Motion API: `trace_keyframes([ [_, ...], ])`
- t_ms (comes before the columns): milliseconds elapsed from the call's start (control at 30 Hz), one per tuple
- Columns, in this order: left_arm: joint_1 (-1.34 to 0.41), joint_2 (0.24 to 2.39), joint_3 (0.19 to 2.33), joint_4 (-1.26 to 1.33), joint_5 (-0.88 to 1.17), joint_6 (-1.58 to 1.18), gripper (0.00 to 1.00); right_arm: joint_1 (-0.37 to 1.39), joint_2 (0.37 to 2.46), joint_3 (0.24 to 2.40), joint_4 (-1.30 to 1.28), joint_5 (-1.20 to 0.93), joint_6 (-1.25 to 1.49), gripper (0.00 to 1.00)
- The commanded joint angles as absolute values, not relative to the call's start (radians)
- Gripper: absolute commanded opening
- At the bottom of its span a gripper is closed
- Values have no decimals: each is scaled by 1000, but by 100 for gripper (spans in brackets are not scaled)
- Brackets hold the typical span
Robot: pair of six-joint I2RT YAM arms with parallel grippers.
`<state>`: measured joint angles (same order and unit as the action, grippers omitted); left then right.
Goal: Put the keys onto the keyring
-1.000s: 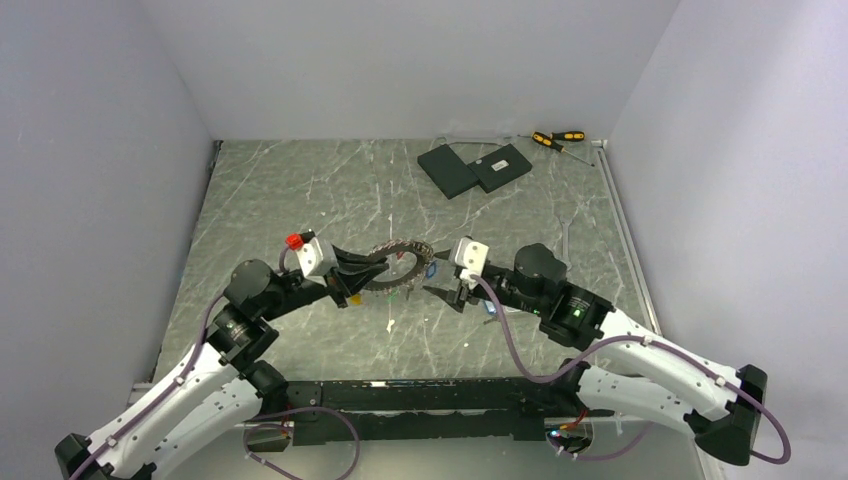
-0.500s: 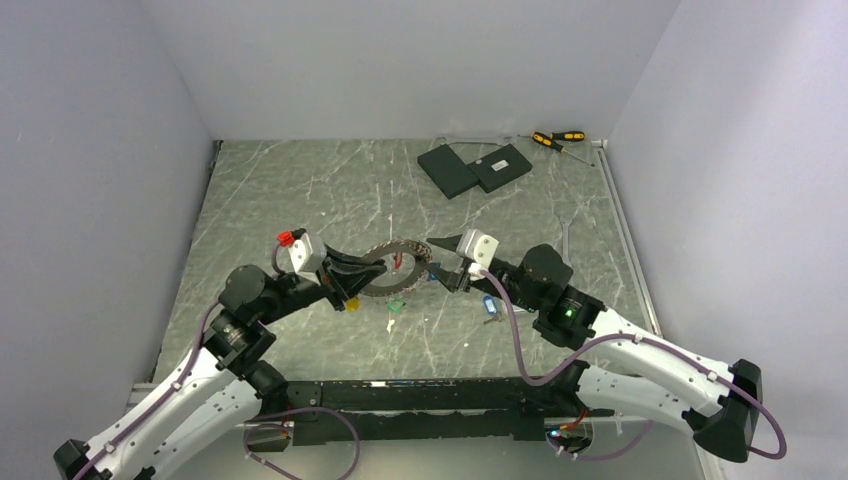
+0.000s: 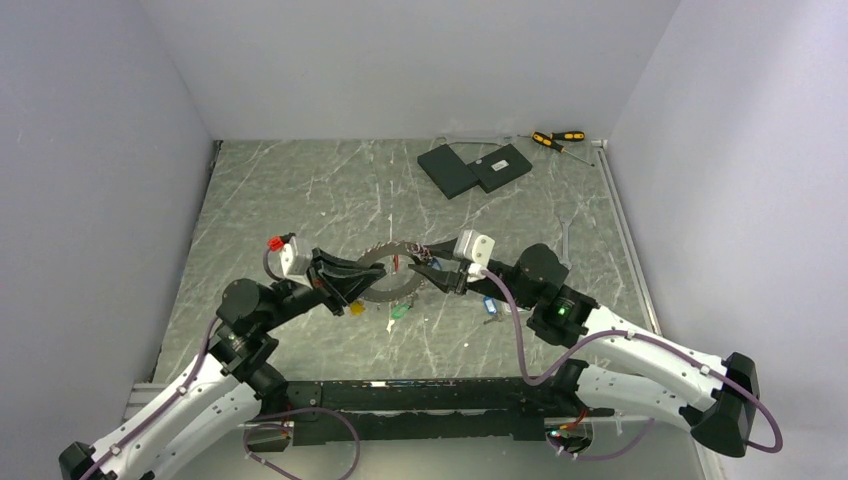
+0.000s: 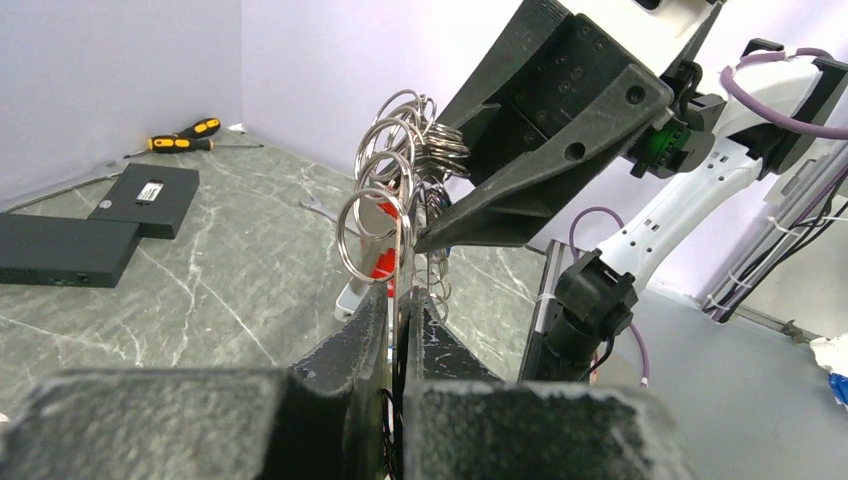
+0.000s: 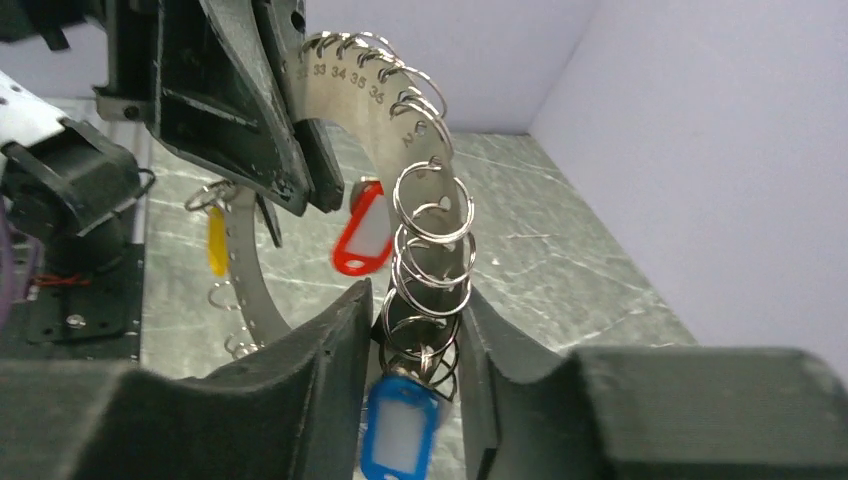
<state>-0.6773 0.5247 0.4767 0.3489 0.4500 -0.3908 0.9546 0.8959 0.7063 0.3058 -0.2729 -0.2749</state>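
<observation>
Keyring (image 5: pixel 335 95) is a flat numbered band full of split rings (image 5: pixel 432 215). Left jaws pinch it, right jaws narrow around some, grip unclear

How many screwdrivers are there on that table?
2. One screwdriver lies in the far right corner; the second screwdriver lies right beside it. I see no others.

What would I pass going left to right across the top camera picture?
A red plug on the left wrist → yellow-tagged key → green-tagged key → blue-tagged key on the table → yellow-and-black screwdrivers.
</observation>
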Motion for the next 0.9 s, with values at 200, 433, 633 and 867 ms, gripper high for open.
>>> trace_keyframes([
  [200, -676, 452, 351, 735, 547, -438, 0, 956, 889, 733, 356, -439, -230, 35],
  [433, -676, 526, 260, 1043, 583, -507, 0, 953, 877, 772, 329, -488, -199, 14],
  [633, -676, 597, 242, 1125, 609, -527, 0, 954, 852, 777, 319, -496, -183, 1],
  [867, -676, 595, 259, 1024, 641, -457, 0, 954, 830, 795, 261, -536, -211, 0],
])
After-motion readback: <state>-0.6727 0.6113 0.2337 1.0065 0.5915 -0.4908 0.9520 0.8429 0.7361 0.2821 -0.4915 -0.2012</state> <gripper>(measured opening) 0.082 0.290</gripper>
